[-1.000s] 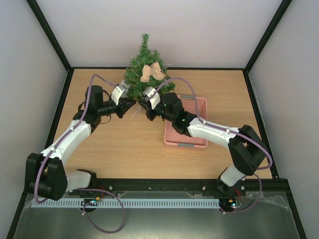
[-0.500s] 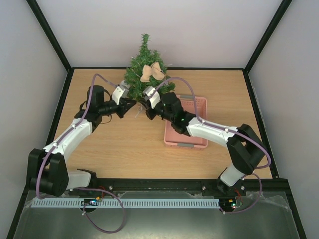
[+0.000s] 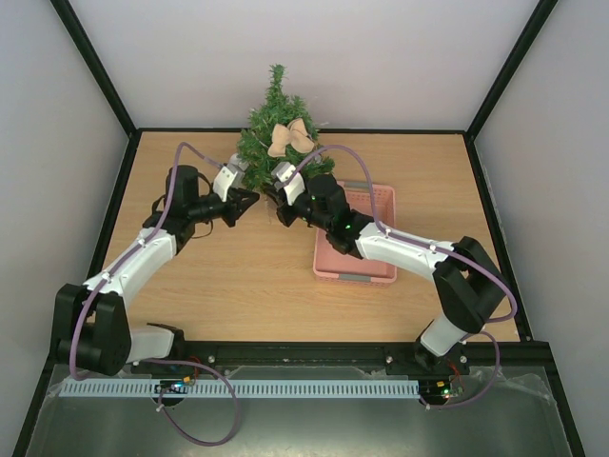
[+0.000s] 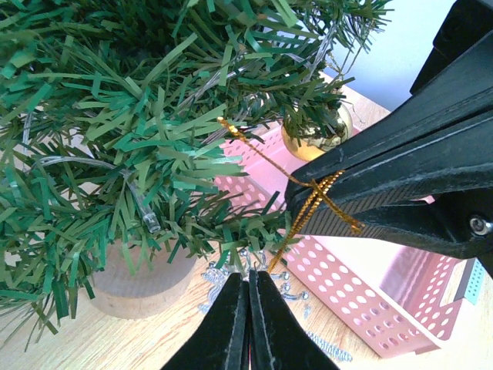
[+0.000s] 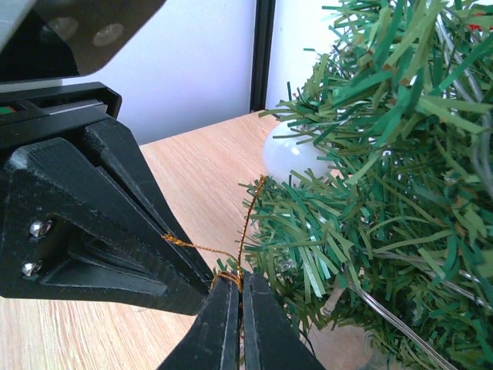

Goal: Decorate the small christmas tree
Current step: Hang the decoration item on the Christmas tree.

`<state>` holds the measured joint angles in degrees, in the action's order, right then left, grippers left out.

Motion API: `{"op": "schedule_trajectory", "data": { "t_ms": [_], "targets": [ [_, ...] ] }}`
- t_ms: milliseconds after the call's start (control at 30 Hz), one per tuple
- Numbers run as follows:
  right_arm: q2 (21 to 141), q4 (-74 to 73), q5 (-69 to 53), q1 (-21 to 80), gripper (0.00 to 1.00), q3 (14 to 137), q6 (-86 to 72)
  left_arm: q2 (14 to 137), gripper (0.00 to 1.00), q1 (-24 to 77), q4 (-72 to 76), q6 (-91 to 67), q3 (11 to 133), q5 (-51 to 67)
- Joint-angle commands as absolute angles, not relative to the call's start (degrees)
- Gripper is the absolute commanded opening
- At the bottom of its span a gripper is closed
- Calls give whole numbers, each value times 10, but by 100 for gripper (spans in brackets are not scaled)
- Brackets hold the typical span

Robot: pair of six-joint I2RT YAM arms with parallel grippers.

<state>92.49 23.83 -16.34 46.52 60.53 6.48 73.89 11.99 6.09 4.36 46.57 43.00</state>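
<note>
The small christmas tree (image 3: 276, 129) stands at the back centre of the table with a beige bow (image 3: 290, 138) on it. Both grippers meet at its lower front branches. My right gripper (image 3: 270, 197) (image 5: 239, 280) (image 4: 302, 199) is shut on a thin gold thread (image 4: 304, 220) (image 5: 245, 223). One strand of it runs up into the branches (image 4: 154, 154). A taut doubled strand runs down to my left gripper (image 3: 255, 197) (image 4: 249, 274), which is shut on it at the tips. A gold ball (image 4: 316, 140) hangs in the branches just behind.
A pink perforated basket (image 3: 366, 243) (image 4: 400, 304) sits right of the tree, under the right arm. A silver glittery snowflake ornament hangs below the grippers, in front of the tree's round base (image 4: 142, 285). A white ball (image 5: 289, 158) hangs in the branches.
The right gripper has crept very slightly toward the left one, both staying shut and close together.
</note>
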Motion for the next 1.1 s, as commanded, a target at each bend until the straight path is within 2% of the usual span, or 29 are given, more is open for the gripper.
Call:
{"op": "schedule_trajectory", "data": {
  "t_ms": [0, 367, 733, 1067],
  "targets": [
    [933, 250, -171, 468, 2, 630, 70, 725, 5, 114, 73, 43, 461, 427],
    [950, 214, -120, 468, 2, 646, 62, 713, 15, 109, 63, 28, 459, 417],
    [938, 186, -136, 468, 14, 642, 58, 703, 25, 109, 64, 10, 462, 425],
    [932, 175, -167, 468, 10, 648, 55, 724, 32, 109, 62, 16, 472, 447]
  ]
}}
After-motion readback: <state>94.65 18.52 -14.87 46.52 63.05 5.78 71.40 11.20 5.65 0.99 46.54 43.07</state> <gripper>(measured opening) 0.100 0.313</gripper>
